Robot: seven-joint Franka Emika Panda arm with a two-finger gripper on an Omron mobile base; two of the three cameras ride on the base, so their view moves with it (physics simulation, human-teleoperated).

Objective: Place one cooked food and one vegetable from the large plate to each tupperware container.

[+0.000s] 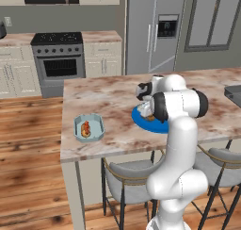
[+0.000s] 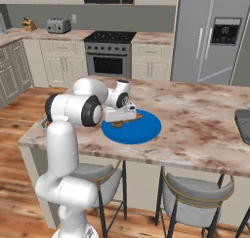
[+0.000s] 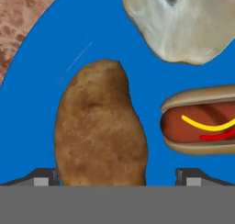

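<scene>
Large plate (image 2: 146, 129) sits on the worktop (image 2: 195, 115), tool (image 3: 117, 178) low over it, jaws wide apart, gripping nothing. Hand view resolves the contents: one potato (image 3: 98, 126), one hot dog (image 3: 202, 120), one pale lumpy item (image 3: 183, 23). Left base view adds one pale blue-grey tupperware container (image 1: 89, 127) holding one hot dog, left of the plate.

1. The large plate (image 2: 146, 129) lies on the counter (image 2: 195, 115) near its front edge.
2. One tupperware container (image 1: 89, 128) sits near the counter's left front corner; another (image 2: 243, 122) lies at its right edge.
3. On the plate, a potato (image 3: 98, 126) lies beside a hot dog (image 3: 202, 122).
</scene>
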